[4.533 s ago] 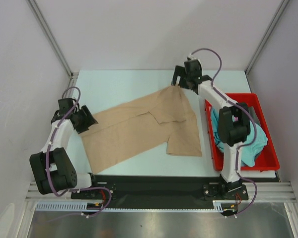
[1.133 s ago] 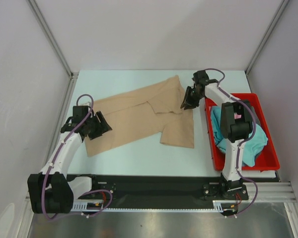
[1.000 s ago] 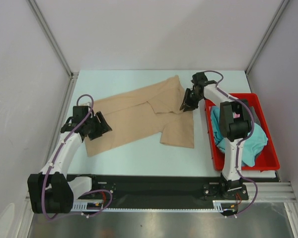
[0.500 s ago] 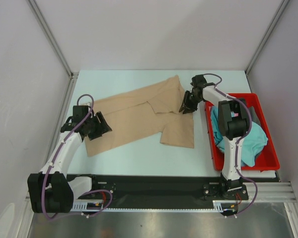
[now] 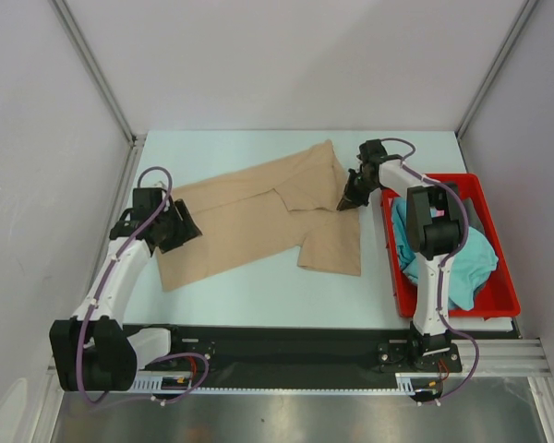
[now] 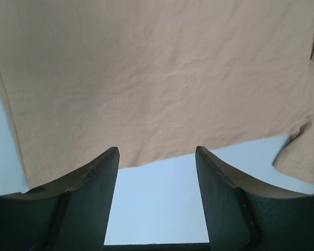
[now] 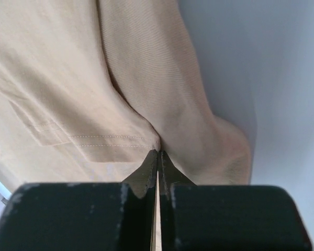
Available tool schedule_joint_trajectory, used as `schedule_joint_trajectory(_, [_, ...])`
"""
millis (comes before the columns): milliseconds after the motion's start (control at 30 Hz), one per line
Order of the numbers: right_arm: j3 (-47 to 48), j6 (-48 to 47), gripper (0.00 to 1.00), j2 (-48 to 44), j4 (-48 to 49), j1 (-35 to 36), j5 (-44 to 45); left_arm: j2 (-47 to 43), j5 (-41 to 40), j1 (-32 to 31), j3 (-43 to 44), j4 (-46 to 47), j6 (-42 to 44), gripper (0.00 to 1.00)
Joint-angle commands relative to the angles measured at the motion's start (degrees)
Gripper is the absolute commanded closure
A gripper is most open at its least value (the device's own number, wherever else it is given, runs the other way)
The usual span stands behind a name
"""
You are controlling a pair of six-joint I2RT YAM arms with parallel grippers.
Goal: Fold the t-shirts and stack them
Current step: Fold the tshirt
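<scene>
A tan t-shirt [image 5: 258,217] lies partly folded across the middle of the table. My right gripper [image 5: 347,201] is at the shirt's right edge, next to the bin. In the right wrist view my right gripper [image 7: 158,152] is shut, pinching a raised fold of the tan t-shirt [image 7: 68,78] at the tips. My left gripper [image 5: 183,226] hovers over the shirt's left end. In the left wrist view my left gripper [image 6: 157,157] is open, bare table shows between the fingers, and the tan t-shirt [image 6: 157,78] has its hem just beyond the tips. A teal t-shirt [image 5: 475,254] lies bunched in the bin.
A red plastic bin [image 5: 508,277] stands at the right side of the table, close to the right arm. White walls with metal posts enclose the light blue table [image 5: 258,295] on three sides. A black rail runs along the near edge.
My right gripper's jaws have closed on the fold of tan cloth. My left gripper has risen slightly and shifted to the right, still open.
</scene>
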Motion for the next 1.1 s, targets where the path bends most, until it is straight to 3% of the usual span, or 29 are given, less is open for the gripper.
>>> schedule_joint_trajectory(0, [0.14, -0.33, 1.0, -3.43, -1.47, -0.13, 2.66, 0.51, -3.82, 0.71, 2.36, -1.17, -0.84, 0.34])
schedule_joint_trajectory(333, [-1.36, 1.43, 0.99, -4.14, -1.56, -0.04, 3.29, 0.43, -6.63, 9.76, -4.05, -5.91, -13.14, 0.42])
schedule_joint_trajectory(467, [1.27, -0.85, 0.58, -5.89, -6.47, 0.66, 6.01, -0.1, -10.31, 12.4, -5.73, -9.95, -17.79, 0.44])
schedule_joint_trajectory(600, [-0.03, -4.02, 0.44, -10.37, -10.35, 2.42, 9.26, 0.51, -14.0, 12.49, -6.87, -14.43, -22.55, 0.51])
schedule_joint_trajectory(800, [-8.11, -4.29, 0.4, -17.84, -10.44, 5.49, 6.11, 1.65, -13.4, 16.35, -11.79, -14.62, -25.72, 0.52])
schedule_joint_trajectory(1067, [-15.85, -6.04, 0.39, -22.76, -8.86, 5.94, 5.84, 4.81, -15.07, 19.87, -11.44, -12.86, -24.67, 0.48])
